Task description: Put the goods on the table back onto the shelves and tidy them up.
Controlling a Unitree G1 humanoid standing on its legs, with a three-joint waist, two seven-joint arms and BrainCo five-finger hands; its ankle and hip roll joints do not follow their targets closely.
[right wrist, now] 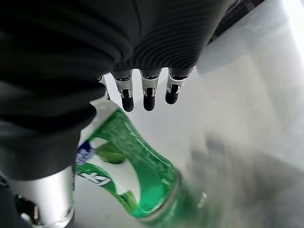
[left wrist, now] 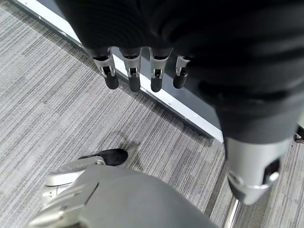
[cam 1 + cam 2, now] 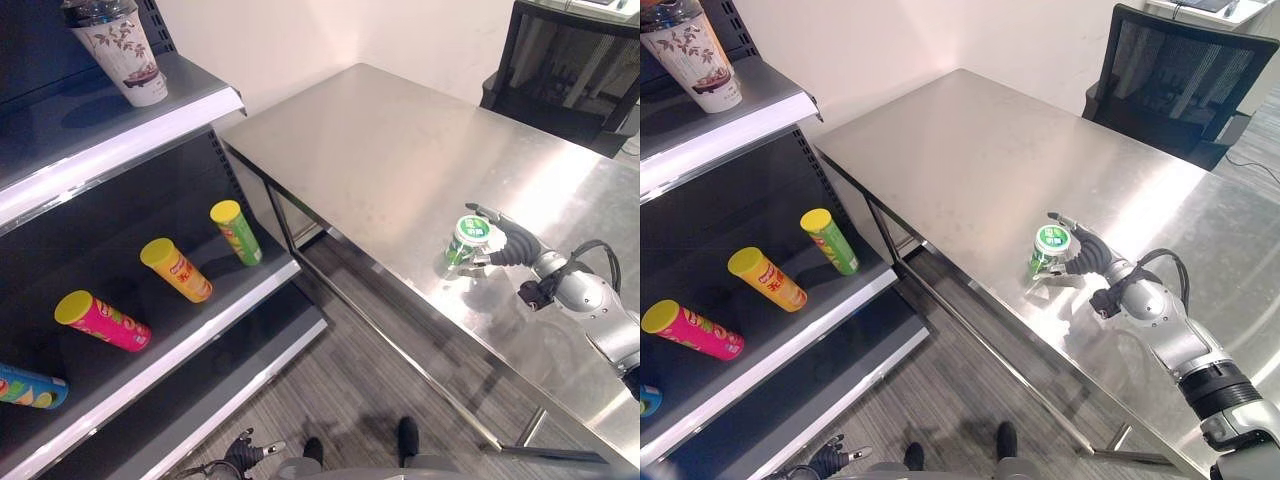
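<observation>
Left eye view: green bottle [image 3: 466, 242] upright on steel table [image 3: 400, 150], right hand [image 3: 505, 242] alongside.
Right wrist view: fingers [image 1: 149, 97] extended, not clamped.
Judged light, smooth, crushable; grip mid-body.
Left wrist view: left hand [image 2: 142, 71] relaxed, empty.

Silver-grey arms ending in dark-covered hands

The right hand [image 3: 1095, 256] is wearing a dark ribbed cover over its back and wrist — a glossy silver-grey forearm is running back from it, rounded in segments and joined by a black ring near the elbow. In the right wrist view its fingers [image 1: 148, 90] are showing as silver links with small dark screws, each capped by a rounded black tip. The left hand [image 2: 190, 42] is looking the same — black ribbed cover, a row of silver fingers [image 2: 134, 71] with dark tips, and a thick silver thumb carrying a dark round fitting near its end.
</observation>
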